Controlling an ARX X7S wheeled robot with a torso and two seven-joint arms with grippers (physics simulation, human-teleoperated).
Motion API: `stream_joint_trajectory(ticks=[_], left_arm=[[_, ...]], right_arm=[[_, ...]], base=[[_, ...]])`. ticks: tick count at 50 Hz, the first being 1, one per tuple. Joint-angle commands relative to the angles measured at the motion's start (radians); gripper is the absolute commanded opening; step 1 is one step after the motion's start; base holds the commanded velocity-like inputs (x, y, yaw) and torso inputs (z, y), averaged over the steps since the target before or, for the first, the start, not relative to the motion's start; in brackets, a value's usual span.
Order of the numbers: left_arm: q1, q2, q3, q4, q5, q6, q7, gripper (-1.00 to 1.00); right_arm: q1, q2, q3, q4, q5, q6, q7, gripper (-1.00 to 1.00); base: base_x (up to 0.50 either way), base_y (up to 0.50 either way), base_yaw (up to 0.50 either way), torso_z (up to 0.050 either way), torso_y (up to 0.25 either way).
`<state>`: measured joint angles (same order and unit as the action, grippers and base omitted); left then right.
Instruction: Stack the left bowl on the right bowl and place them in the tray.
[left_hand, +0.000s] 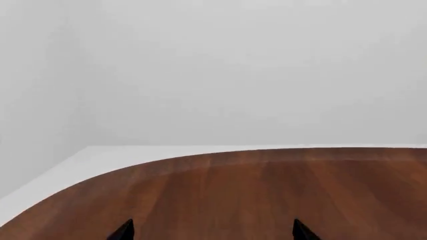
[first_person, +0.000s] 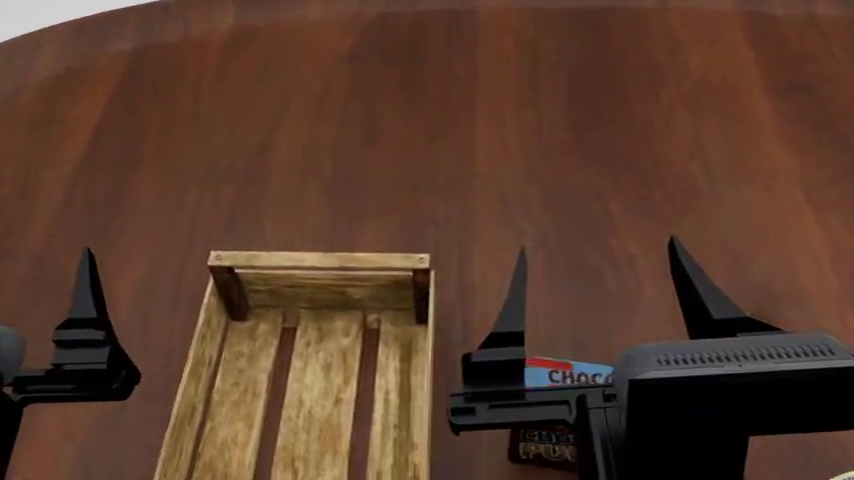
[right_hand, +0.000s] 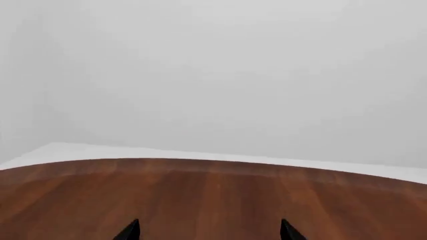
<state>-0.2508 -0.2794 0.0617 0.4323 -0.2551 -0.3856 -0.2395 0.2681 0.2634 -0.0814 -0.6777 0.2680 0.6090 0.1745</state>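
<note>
Slatted light-wood tray (first_person: 400, 380) lies on glossy, dark-grained brown table (first_person: 441, 130).

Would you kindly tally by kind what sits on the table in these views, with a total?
Wooden tray: 1
Blue chocolate pudding box, partly hidden behind the right gripper: 1
Bowls: 1, just the rim in view
Total: 3

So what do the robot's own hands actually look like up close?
Matte black throughout. The right gripper has two long fingers tapering to sharp points, mounted on a boxy black body with a row of vent slots. The left gripper looks the same; a whole finger and part of its body show. No cables or markings are visible.
</note>
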Motion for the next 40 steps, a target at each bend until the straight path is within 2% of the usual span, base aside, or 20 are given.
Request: stream_joint_trajectory(ticks=[1, 22, 31, 35, 40], left_arm=[[0.001, -0.006, 0.004, -0.004, 0.005, 0.004, -0.008, 1.00], [0.002, -0.015, 0.015, 0.002, 0.006, 0.014, -0.014, 1.00], [-0.008, -0.015, 0.011, 0.011, -0.003, -0.012, -0.029, 1.00], [-0.016, -0.028, 0.034, 0.021, 0.022, -0.030, -0.035, 1.00], [-0.010, -0.030, 0.040, 0.022, 0.046, -0.010, -0.050, 1.00]], right_arm=[[0.002, 0.005, -0.004, 0.002, 0.006, 0.006, 0.004, 1.00], [0.002, 0.016, -0.009, 0.002, 0.017, -0.003, 0.006, 1.00], [0.006, 0.021, -0.013, -0.003, 0.024, 0.009, 0.010, 1.00], [0.036, 0.011, 0.019, -0.045, 0.098, 0.111, 0.014, 1.00], [0.143, 0.020, 0.069, -0.158, 0.215, 0.400, 0.067, 1.00]], base=[[0.00, 0.00, 0.00, 0.000, -0.250], [0.00, 0.00, 0.00, 0.000, -0.249], [0.00, 0.00, 0.00, 0.000, 0.000], [0.00, 0.00, 0.00, 0.000, 0.000], [0.00, 0.00, 0.00, 0.000, 0.000]])
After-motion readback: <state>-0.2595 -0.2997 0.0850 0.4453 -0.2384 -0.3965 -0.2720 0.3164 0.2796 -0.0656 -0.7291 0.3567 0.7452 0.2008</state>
